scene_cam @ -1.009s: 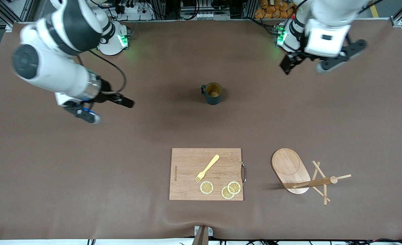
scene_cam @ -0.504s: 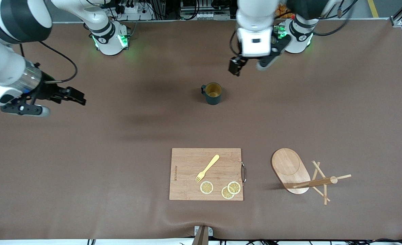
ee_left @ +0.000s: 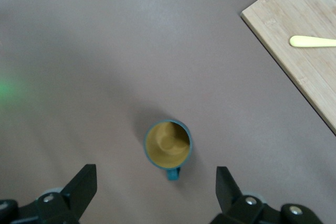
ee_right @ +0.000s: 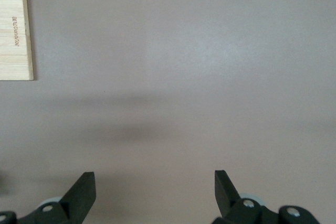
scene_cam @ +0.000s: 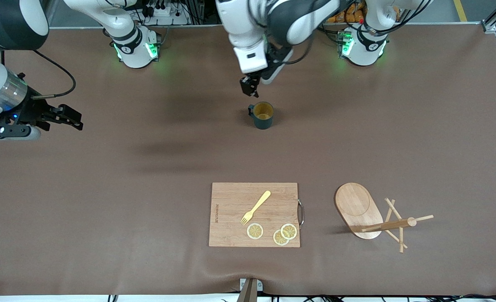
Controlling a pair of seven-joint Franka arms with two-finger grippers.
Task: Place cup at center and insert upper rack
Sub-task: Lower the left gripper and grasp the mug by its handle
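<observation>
Your left gripper [scene_cam: 254, 84] hung in the air over the brown table mat [scene_cam: 105, 209], right by the small dark teal ribbed mug [scene_cam: 262, 115] with a yellowish-tan inside, its fingers [ee_left: 84, 184] spread wide and holding nothing. In the left wrist view that mug [ee_left: 168, 145] sat upright between the two spread fingers but well below them, untouched, its loop handle turned toward the camera. You had the mug standing on bare mat about midway between the two arms' ends of the table, farther from the front camera than the rectangular wooden cutting board [scene_cam: 231, 201].

Your right gripper [scene_cam: 59, 117] waited over bare mat at the right arm's end of the table, fingers [ee_right: 81, 190] also wide apart and empty.

The light wooden mug stand [scene_cam: 359, 205], oval bamboo base with post and thin dowel pegs, stood upright beside the board, toward the left arm's end. On the board you had a yellow fork [scene_cam: 256, 206] and three lemon slices [scene_cam: 255, 230].
</observation>
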